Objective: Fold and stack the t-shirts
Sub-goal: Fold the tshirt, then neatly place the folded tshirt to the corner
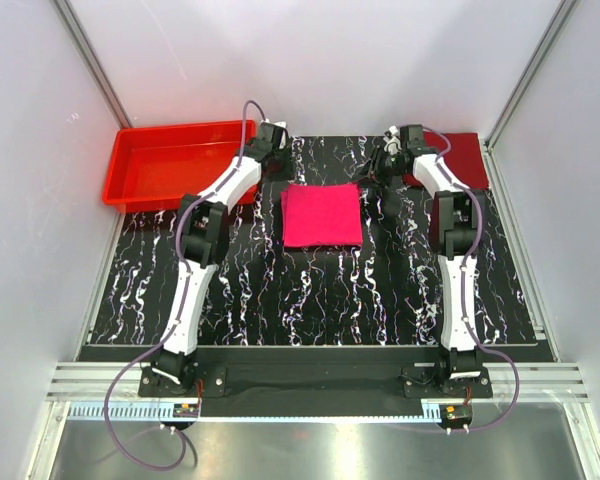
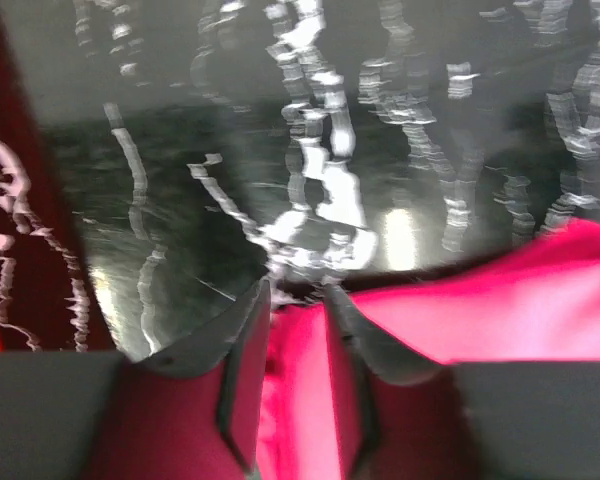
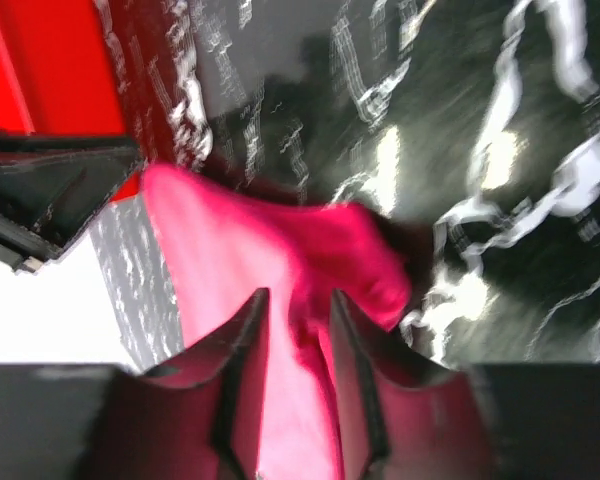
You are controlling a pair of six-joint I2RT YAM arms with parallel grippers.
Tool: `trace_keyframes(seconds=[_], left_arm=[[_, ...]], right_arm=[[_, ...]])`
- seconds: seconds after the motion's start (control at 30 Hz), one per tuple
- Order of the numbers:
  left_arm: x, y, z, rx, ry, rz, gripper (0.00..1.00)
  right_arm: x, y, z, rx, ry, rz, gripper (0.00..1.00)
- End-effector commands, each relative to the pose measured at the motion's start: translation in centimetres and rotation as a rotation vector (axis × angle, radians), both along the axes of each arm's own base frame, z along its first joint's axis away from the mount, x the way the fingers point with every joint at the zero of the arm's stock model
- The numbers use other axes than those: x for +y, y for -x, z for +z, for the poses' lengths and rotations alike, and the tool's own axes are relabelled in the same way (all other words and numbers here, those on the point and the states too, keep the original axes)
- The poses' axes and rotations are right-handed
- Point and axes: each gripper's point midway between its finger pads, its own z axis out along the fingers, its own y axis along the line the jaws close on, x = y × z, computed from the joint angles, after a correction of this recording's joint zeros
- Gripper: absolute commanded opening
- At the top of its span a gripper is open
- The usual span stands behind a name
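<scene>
1. Left gripper (image 2: 298,300) and right gripper (image 3: 297,305): jaws part-open, straddling the pink shirt's (image 1: 322,215) far corners, seemingly not pinching, as for laying a fold flat.
2. Pink shirt lies folded square, centre of the table (image 1: 310,300).
3. Maroon shirt (image 1: 467,160) waits far right.

Overhead view looks down on whole table (image 1: 320,300); wrist views close (blurred), all share pink shirt (image 1: 322,215).

Two t-shirts (pink t-shirt (image 1: 322,215), maroon t-shirt (image 1: 468,160)), one tray (image 1: 160,172).
</scene>
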Motion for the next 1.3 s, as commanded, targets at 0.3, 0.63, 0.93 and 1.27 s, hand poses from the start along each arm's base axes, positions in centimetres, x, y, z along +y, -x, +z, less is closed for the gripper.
trace_keyframes(seconds=[0.3, 0.63, 0.93, 1.27], left_arm=[[4.7, 1.1, 11.7, -0.197, -0.109, 0.066, 0.59], [1.6, 8.6, 11.6, -0.096, 0.054, -0.077, 0.55], [-1.2, 15.6, 17.7, -0.130, 0.145, -0.155, 0.54], [1.2, 20.0, 21.3, -0.174, 0.157, -0.126, 0.54]], right_arm=[[-1.4, -2.4, 4.4, -0.125, 0.069, 0.009, 0.99], [-1.5, 1.0, 3.1, -0.153, 0.098, 0.091, 1.00], [-0.7, 1.9, 0.8, -0.139, 0.085, 0.181, 0.95], [2.0, 2.8, -2.6, -0.103, 0.046, 0.269, 0.82]])
